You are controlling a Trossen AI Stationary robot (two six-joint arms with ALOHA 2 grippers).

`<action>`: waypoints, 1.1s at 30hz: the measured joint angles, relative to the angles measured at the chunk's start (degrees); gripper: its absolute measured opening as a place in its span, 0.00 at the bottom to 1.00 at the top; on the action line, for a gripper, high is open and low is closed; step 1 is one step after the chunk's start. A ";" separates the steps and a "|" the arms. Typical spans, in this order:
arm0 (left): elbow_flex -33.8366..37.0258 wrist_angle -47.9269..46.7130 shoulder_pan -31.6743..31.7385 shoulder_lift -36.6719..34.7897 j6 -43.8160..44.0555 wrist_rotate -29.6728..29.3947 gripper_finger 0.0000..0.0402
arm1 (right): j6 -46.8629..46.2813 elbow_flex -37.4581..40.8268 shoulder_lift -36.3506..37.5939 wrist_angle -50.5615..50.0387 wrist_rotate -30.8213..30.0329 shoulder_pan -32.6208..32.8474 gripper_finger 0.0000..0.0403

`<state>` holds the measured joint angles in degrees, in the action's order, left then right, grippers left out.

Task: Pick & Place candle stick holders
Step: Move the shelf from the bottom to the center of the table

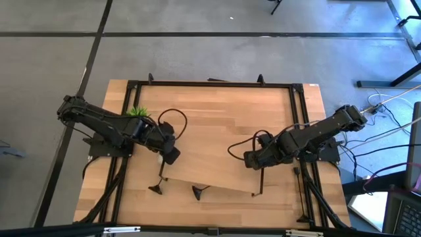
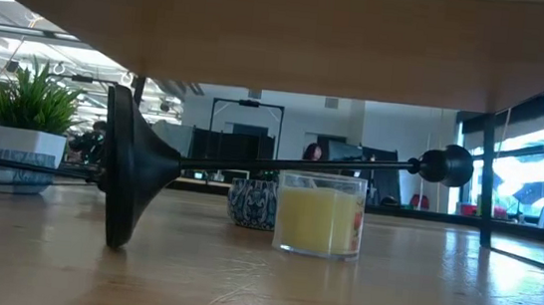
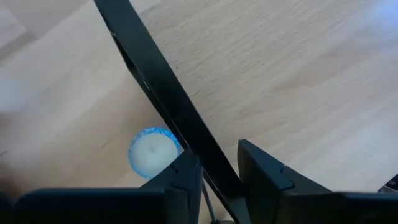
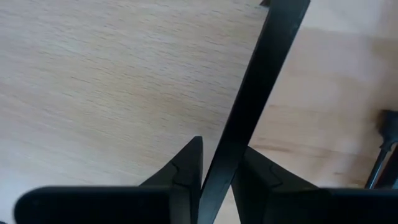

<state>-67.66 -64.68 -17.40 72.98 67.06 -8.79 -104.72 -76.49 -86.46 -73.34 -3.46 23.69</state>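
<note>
Three slim black candle stick holders are in view. My left gripper (image 1: pixel 170 157) is shut on one black leg of the wooden shelf; this leg runs toward the near edge. My right gripper (image 1: pixel 253 160) is shut on the shelf's other leg, which also runs nearward to its end (image 1: pixel 256 193). One holder (image 2: pixel 151 166) lies on its side, base rim on the table, its stem reaching right to the cup (image 2: pixel 446 165). It also shows between the other two (image 1: pixel 197 191). The low view shows neither gripper. My left gripper pinches the shelf leg between its two fingers, coming steeply from above, fingers across the leg. The leg passes over a blue-rimmed candle; I cannot tell whether its end rests on the wood. My right gripper pinches the other shelf leg between its two fingers, pointing straight down, fingers across it. The leg runs on over the wood toward the near edge; I cannot tell whether its far end touches anything.
A wooden shelf board (image 2: pixel 282 43) on black legs (image 2: pixel 489 183) spans overhead in the low view. A yellow candle (image 2: pixel 318 215) and a blue-patterned candle (image 2: pixel 252 203) stand on the table. A potted plant (image 1: pixel 138 112) sits far left; cables (image 1: pixel 368 151) trail at the right.
</note>
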 joint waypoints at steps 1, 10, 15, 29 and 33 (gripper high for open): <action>0.00 -0.07 0.26 -0.03 -0.06 0.00 0.20 | 0.71 0.00 0.00 -0.34 -0.11 -0.54 0.18; 0.00 0.42 1.34 0.30 -0.91 -0.59 0.22 | 6.38 0.00 0.00 -3.59 -0.80 -5.12 0.18; 0.00 0.01 3.47 0.29 -2.46 -0.70 0.22 | 9.23 0.03 0.00 -4.05 -2.08 -7.66 0.18; 0.04 -0.48 9.68 0.29 -7.09 -0.70 0.22 | 18.30 0.09 0.00 -5.38 -5.23 -15.93 0.18; 0.97 -0.28 11.29 0.66 -7.86 -0.69 0.22 | 20.66 0.10 0.00 -5.12 -7.03 -18.24 0.18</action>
<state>-66.69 -64.96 -6.11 73.64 59.20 -9.48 -84.06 -76.39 -86.46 -78.47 -10.49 5.45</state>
